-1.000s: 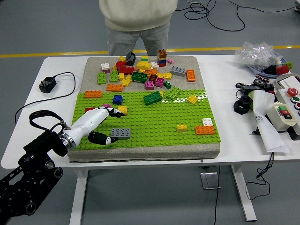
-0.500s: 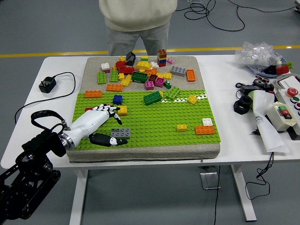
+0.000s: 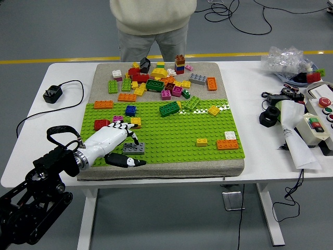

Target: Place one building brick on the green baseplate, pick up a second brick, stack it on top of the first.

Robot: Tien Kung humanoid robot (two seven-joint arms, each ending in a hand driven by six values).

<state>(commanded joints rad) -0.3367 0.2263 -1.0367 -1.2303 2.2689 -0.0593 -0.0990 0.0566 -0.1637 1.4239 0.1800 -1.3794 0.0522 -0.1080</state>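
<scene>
- Reaching in from the lower left, the left hand point(image 3: 115, 144) lies over the near-left corner of the green baseplate point(image 3: 171, 138), fingers and thumb spread wide on either side of the grey brick point(image 3: 134, 148).
- Baseplate sits on a grey mat point(image 3: 208, 67) on the white table point(image 3: 250, 83); loose bricks point(image 3: 156, 83) crowd the mat's far end.
- A person point(image 3: 151, 26) stands beyond; grey floor, yellow line point(image 3: 52, 61), cables.

Glossy plastic bricks point(image 3: 155, 85) on a studded green baseplate point(image 3: 171, 133), coarse grey mat point(image 3: 156, 170) beneath.
</scene>
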